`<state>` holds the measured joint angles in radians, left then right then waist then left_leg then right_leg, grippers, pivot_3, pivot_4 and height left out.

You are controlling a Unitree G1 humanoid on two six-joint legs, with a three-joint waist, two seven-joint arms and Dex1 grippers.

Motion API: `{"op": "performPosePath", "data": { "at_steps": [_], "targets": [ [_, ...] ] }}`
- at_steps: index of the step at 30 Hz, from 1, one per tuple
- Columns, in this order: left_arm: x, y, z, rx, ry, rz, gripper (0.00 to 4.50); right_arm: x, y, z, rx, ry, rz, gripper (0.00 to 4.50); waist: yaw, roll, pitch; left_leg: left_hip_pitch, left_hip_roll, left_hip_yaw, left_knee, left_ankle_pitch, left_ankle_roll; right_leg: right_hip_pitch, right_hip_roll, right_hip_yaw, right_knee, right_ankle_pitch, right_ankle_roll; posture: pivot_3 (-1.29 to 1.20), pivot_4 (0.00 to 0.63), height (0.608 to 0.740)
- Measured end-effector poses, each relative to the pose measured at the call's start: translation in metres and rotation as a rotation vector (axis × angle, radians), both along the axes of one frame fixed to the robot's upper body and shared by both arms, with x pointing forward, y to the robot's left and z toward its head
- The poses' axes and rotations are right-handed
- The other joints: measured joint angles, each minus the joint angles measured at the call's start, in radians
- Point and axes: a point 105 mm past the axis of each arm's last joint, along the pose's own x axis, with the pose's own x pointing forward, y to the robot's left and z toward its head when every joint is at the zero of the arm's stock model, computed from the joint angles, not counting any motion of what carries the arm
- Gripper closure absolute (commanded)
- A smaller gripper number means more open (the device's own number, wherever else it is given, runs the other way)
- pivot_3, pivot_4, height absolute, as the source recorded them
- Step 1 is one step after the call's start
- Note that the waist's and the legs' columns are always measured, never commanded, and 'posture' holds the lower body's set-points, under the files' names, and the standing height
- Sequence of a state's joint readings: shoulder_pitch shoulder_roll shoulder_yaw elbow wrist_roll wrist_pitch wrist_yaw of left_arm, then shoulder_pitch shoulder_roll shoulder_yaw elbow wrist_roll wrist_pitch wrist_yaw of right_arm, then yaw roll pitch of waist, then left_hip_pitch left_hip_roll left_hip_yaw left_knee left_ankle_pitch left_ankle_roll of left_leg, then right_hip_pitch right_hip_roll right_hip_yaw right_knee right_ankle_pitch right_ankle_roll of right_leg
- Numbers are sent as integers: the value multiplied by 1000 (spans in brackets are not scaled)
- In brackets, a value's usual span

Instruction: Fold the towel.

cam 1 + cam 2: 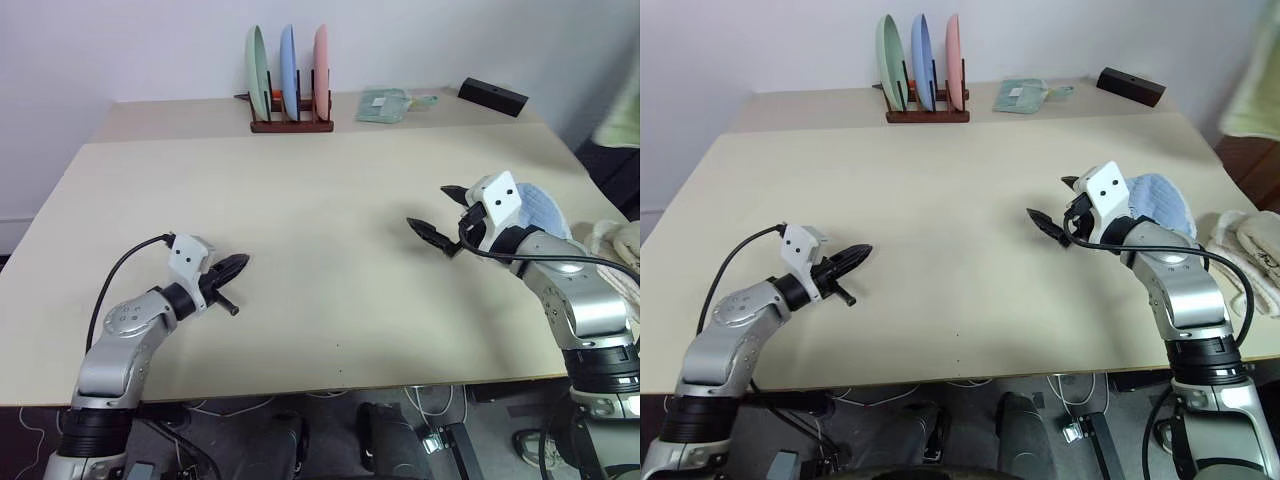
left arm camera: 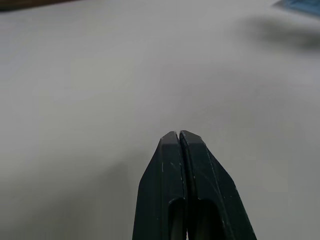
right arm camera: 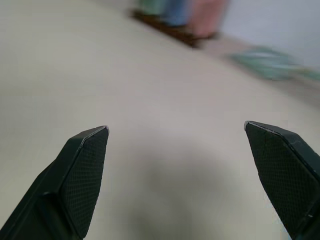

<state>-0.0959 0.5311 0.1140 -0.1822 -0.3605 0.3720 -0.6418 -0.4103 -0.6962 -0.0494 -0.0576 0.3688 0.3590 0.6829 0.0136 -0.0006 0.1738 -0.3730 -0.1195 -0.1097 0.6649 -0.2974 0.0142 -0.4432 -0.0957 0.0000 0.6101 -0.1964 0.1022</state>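
The light blue towel (image 1: 548, 206) lies bunched near the table's right edge, partly hidden behind my right wrist. My right gripper (image 1: 428, 205) hovers just left of the towel, pointing toward the table's middle. It is open wide with nothing between its fingers, as the right wrist view (image 3: 176, 127) confirms. Near the front left of the table, my left gripper (image 1: 240, 263) is shut and empty, far from the towel. Its two fingers (image 2: 170, 165) are pressed together over bare tabletop.
The beige table (image 1: 300, 180) carries a wooden rack (image 1: 291, 125) of three upright plates at the back. A small pale green plastic bag and a black box (image 1: 492, 96) lie beside it. Cream bundled towels (image 1: 622, 250) sit at the right edge.
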Motion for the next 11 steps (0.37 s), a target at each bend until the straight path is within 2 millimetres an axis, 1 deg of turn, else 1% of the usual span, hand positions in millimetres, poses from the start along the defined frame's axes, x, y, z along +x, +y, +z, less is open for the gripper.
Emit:
{"op": "performPosePath", "data": {
  "at_steps": [2, 7, 11],
  "targets": [
    [-3, 3, -3, 17, 6, 12, 4500, -1, 3, -5, 1, 23, 48, 65, 4, 0, 0, 0, 0, -1, 0, 0, 0, 0, 0, -1, 0, 0, 0, 0, 150, 740],
    [-6, 2, 0, 20, -12, 13, 4500, -2, 10, -21, 0, 69, 110, 65, -1, 0, 0, 0, 0, -1, 0, 0, 0, 0, -1, -1, 0, 0, 0, 0, 150, 740],
    [-9, 0, -2, 12, -11, 19, 4500, -3, 12, -23, -14, 72, 128, 65, -1, 0, 0, 0, 0, -1, 0, 0, 0, -1, -1, -1, 1, 0, 0, 0, 150, 740]
  ]
}}
